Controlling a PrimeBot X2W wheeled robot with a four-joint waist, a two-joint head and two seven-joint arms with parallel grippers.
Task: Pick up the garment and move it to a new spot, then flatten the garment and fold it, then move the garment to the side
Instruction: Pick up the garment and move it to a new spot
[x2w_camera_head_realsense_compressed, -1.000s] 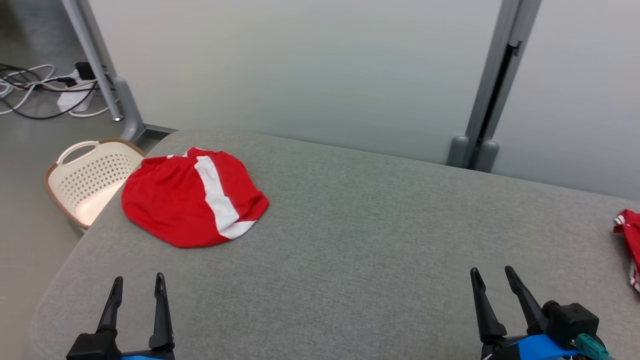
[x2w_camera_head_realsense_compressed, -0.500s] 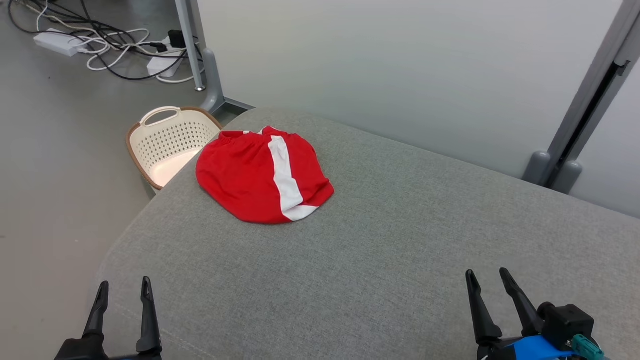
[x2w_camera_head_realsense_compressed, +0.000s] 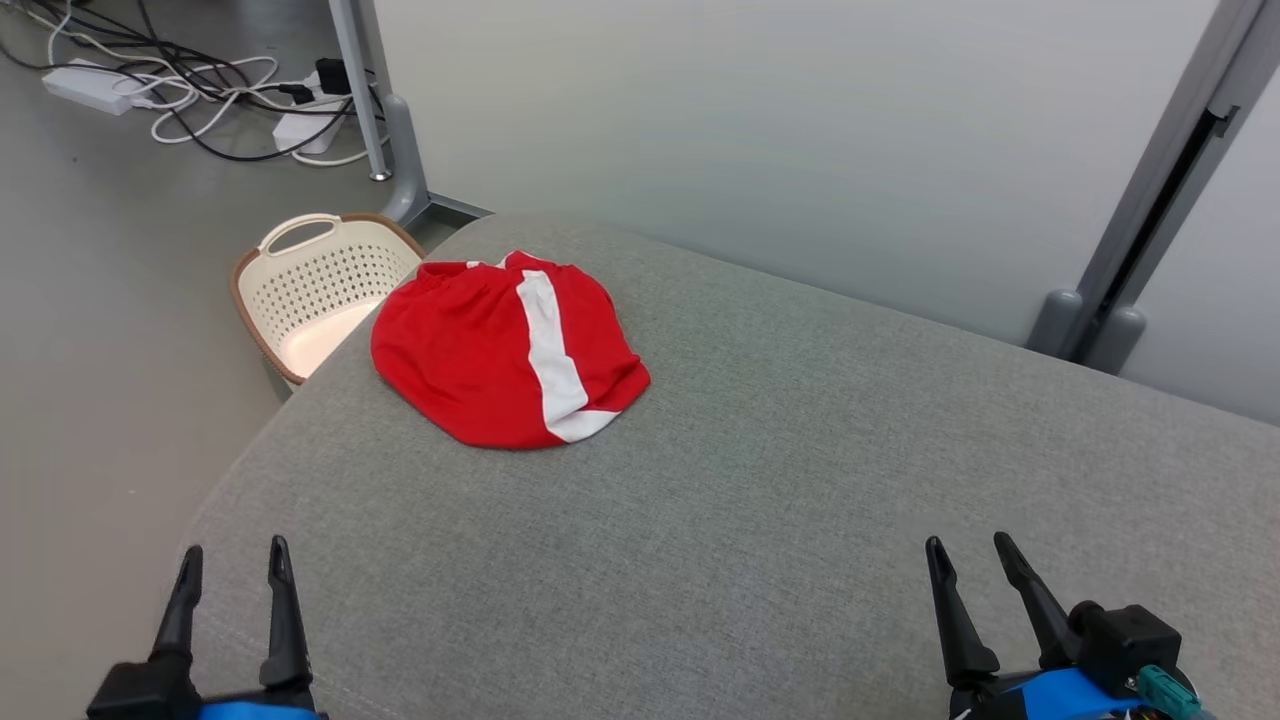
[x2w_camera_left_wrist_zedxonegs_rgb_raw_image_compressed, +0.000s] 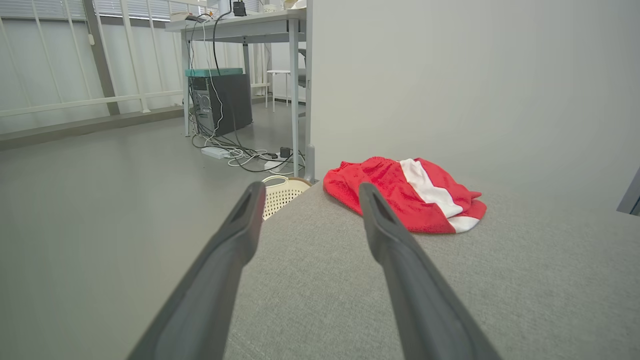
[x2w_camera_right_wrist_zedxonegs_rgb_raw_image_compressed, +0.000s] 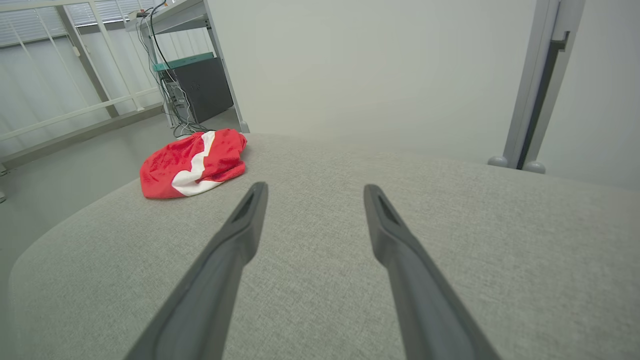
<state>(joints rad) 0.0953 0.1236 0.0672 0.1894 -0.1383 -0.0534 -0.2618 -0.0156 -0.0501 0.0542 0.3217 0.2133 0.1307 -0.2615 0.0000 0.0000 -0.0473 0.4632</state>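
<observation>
The garment (x2w_camera_head_realsense_compressed: 505, 348) is a red piece with a white stripe, lying bunched near the far left corner of the grey padded table (x2w_camera_head_realsense_compressed: 760, 480). In the left wrist view the garment (x2w_camera_left_wrist_zedxonegs_rgb_raw_image_compressed: 407, 200) lies ahead and to the right; in the right wrist view the garment (x2w_camera_right_wrist_zedxonegs_rgb_raw_image_compressed: 192, 162) is far off to the left. My left gripper (x2w_camera_head_realsense_compressed: 235, 557) hovers open over the table's near left edge, nothing between its fingers. My right gripper (x2w_camera_head_realsense_compressed: 968, 550) stands open at the near right, also with nothing in it.
A cream perforated basket (x2w_camera_head_realsense_compressed: 310, 285) with a brown rim stands on the floor beside the table's far left corner. Cables and power strips (x2w_camera_head_realsense_compressed: 180, 85) lie on the floor behind it. A grey partition wall (x2w_camera_head_realsense_compressed: 750, 130) and a post (x2w_camera_head_realsense_compressed: 1140, 210) run along the table's far side.
The head camera has swung to the left, so the scene has shifted right in the picture and a red cloth at the right edge has left it. Both grippers stay open; the garment lies unmoved.
</observation>
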